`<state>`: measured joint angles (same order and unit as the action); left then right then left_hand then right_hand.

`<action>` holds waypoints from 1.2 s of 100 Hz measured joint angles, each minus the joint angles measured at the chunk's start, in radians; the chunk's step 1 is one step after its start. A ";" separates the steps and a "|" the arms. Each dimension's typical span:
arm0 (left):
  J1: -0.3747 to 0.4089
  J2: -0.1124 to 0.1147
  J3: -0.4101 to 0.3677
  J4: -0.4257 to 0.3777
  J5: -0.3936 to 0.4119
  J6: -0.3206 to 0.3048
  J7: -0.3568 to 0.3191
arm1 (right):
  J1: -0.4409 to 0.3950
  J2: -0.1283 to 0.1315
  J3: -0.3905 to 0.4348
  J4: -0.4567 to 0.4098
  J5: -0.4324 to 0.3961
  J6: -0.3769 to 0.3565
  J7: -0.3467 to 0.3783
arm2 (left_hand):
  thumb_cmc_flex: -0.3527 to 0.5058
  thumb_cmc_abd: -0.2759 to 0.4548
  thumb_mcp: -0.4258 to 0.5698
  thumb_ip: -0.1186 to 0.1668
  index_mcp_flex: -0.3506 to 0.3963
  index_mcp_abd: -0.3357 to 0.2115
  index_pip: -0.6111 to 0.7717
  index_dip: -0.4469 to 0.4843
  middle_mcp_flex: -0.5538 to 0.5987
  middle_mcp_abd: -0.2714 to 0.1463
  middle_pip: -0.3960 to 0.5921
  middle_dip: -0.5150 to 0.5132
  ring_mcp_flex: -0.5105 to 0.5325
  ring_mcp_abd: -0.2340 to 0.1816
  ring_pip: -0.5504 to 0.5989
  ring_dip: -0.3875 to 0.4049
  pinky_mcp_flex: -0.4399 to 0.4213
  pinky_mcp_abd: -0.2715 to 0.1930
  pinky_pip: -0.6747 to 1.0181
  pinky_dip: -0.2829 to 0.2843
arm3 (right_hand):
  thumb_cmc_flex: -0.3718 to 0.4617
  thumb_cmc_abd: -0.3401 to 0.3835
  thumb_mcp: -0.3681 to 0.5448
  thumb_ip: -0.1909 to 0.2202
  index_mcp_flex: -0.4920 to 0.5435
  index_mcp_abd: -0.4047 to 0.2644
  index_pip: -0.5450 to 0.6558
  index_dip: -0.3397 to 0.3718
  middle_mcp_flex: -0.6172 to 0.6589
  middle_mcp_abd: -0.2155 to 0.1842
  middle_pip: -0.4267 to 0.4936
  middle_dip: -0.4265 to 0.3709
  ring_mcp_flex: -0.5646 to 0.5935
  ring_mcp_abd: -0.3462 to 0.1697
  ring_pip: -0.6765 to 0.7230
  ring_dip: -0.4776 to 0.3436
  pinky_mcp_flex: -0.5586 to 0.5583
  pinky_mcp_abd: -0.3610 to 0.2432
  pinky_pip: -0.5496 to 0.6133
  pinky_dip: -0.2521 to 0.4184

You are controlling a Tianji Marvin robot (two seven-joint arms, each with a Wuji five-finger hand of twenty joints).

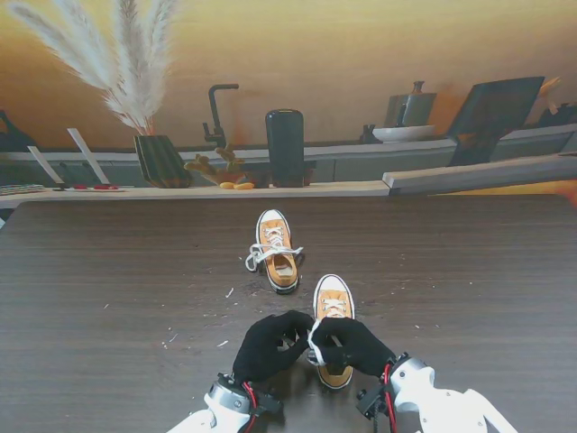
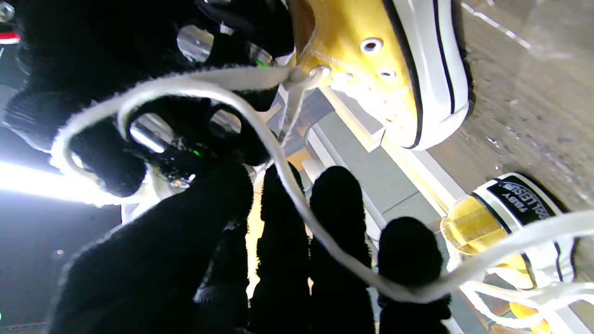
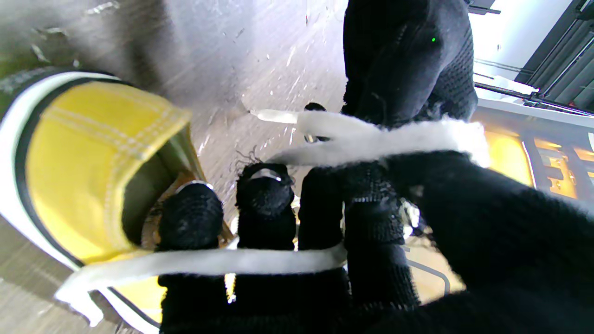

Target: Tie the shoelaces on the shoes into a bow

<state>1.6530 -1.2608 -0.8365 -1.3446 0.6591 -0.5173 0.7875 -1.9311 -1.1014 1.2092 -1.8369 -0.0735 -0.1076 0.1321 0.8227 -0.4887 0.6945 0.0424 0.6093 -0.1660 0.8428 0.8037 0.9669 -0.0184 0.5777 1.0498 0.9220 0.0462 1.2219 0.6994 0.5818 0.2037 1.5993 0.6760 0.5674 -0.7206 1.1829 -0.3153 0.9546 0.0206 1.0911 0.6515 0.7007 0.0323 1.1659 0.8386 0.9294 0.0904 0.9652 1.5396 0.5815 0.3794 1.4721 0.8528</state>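
Yellow near shoe (image 1: 334, 311): toe away | both hands' fingers (image 1: 290, 327) holding lace (image 1: 313, 343)

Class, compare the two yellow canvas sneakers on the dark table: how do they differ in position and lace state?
The nearer yellow canvas sneaker sits between the left robot hand and right robot hand, which are working its white lace. The farther yellow canvas sneaker lies untouched, its laces spilling sideways. Both share white rubber soles.

A dark wood-grain table (image 1: 108, 262) is seen, flecked with small pale specks. Along its far edge, pampas grass (image 1: 117, 63) in a dark vase (image 1: 162, 161), a tall black cylinder (image 1: 285, 148) and a black faucet (image 1: 216, 113) are set.
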 measured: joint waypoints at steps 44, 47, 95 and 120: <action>0.009 0.014 -0.023 -0.017 -0.023 -0.052 -0.090 | -0.004 -0.002 0.002 -0.002 0.001 0.002 0.000 | -0.116 0.001 0.199 0.144 -0.097 0.049 0.101 0.255 -0.050 0.001 -0.016 0.061 -0.044 0.012 -0.017 0.012 -0.052 0.002 -0.036 0.035 | -0.001 0.006 -0.011 0.000 0.012 -0.006 -0.006 0.000 0.000 0.001 -0.037 -0.025 0.000 0.029 -0.062 0.000 -0.010 0.000 -0.029 -0.002; 0.011 0.014 -0.026 -0.019 -0.025 -0.056 -0.091 | -0.004 -0.002 0.002 -0.002 0.001 0.003 -0.002 | -0.116 0.004 0.199 0.145 -0.094 0.044 0.128 0.266 -0.050 0.001 -0.016 0.061 -0.044 0.012 -0.017 0.013 -0.052 0.002 -0.036 0.037 | -0.001 0.011 -0.011 0.000 -0.003 -0.003 -0.007 0.000 0.000 0.006 -0.043 -0.037 0.000 0.039 -0.090 0.000 -0.016 0.000 -0.037 -0.003; 0.047 0.018 -0.056 -0.050 -0.051 -0.068 -0.132 | -0.010 -0.012 0.013 -0.008 -0.003 0.008 -0.041 | -0.115 0.005 0.199 0.147 -0.075 0.031 0.178 0.277 -0.050 0.001 -0.025 0.061 -0.057 0.013 -0.026 0.021 -0.063 0.002 -0.051 0.043 | 0.001 0.020 -0.011 0.000 -0.019 0.000 -0.013 0.009 -0.024 0.037 -0.138 -0.110 0.063 0.180 -0.462 -0.198 -0.062 0.014 -0.118 -0.049; 0.052 0.015 -0.059 -0.052 -0.083 -0.070 -0.133 | -0.011 -0.012 0.013 -0.010 -0.002 0.008 -0.042 | -0.072 0.006 0.047 0.051 -0.118 -0.043 0.047 0.089 -0.060 0.001 -0.055 0.061 -0.058 0.013 -0.036 0.022 -0.066 0.002 -0.058 0.055 | 0.001 0.021 -0.011 0.000 -0.019 0.000 -0.013 0.009 -0.024 0.037 -0.139 -0.121 0.063 0.181 -0.463 -0.198 -0.062 0.016 -0.119 -0.049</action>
<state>1.7051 -1.2456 -0.8958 -1.3968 0.5758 -0.5876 0.6545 -1.9422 -1.1138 1.2221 -1.8465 -0.0751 -0.0994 0.0901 0.7505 -0.4830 0.7412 0.0935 0.4910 -0.2093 0.8902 0.8926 0.9072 -0.0172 0.5228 1.1112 0.8636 0.0589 1.1854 0.7217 0.5161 0.2055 1.5409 0.7307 0.5681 -0.7001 1.1722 -0.3153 0.9357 0.0205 1.0781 0.6608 0.6771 0.0691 1.0273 0.7175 0.9925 0.2716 0.5022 1.3411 0.5194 0.3955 1.3534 0.8036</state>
